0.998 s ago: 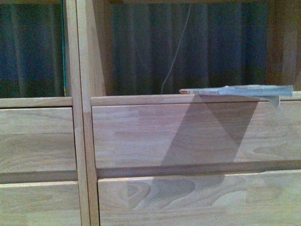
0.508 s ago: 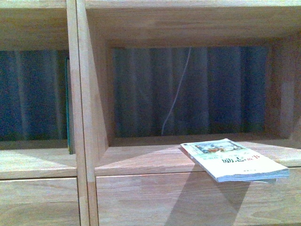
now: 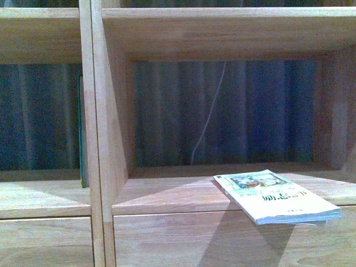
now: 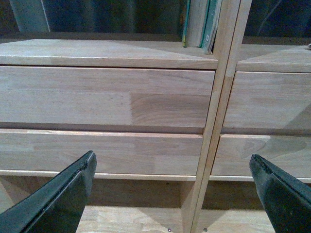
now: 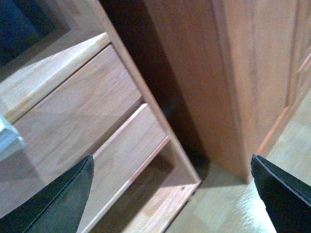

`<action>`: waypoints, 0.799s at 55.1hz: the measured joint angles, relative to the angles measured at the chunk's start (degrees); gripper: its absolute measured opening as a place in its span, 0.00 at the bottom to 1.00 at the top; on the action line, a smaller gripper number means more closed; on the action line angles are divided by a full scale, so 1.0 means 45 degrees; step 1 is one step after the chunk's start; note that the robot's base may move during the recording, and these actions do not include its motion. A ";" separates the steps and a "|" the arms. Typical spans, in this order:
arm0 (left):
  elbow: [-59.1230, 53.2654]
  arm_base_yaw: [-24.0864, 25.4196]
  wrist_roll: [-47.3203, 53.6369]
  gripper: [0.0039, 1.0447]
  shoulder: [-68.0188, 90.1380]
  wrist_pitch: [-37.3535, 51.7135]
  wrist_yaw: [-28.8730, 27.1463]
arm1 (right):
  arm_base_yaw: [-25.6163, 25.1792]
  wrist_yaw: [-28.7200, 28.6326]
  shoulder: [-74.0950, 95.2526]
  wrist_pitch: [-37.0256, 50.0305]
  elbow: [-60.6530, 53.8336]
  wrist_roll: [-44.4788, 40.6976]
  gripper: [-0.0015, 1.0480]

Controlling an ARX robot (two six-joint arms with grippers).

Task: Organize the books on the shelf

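Observation:
A thin paperback book with a white and pale-blue cover and a mostly dark green Chinese title lies flat in the right compartment of the pale wood shelf, its near end hanging over the front edge. A corner of it shows in the right wrist view. Green-spined books stand upright in the left compartment against the divider; they also show in the front view. My left gripper is open and empty, facing the drawer fronts. My right gripper is open and empty, low by the shelf's right side.
A darker reddish-brown cabinet stands close beside the shelf's right side, with a narrow dark gap between them. Pale wooden floor lies below. A thin white cable hangs in front of a dark curtain behind the open compartments.
The front view has risen: a second ago it showed the drawers and the book edge-on; now it shows the whole compartment and the book's cover from above.

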 joint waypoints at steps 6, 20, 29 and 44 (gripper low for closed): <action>0.0000 0.0000 0.0000 0.93 0.0000 0.0000 -0.0005 | 0.0024 -0.1389 0.1462 -0.0209 0.1239 0.1885 0.93; 0.0000 0.0000 0.0000 0.93 0.0000 0.0000 0.0000 | 0.0821 -0.3089 0.5591 -0.0253 0.4896 0.4930 0.93; 0.0000 0.0000 0.0000 0.93 0.0000 0.0000 -0.0005 | 0.1418 -0.3536 0.7305 -0.0248 0.6475 0.6436 0.93; 0.0000 0.0000 0.0000 0.93 0.0000 0.0000 -0.0005 | 0.1812 -0.3949 0.8854 -0.0398 0.8131 0.7674 0.93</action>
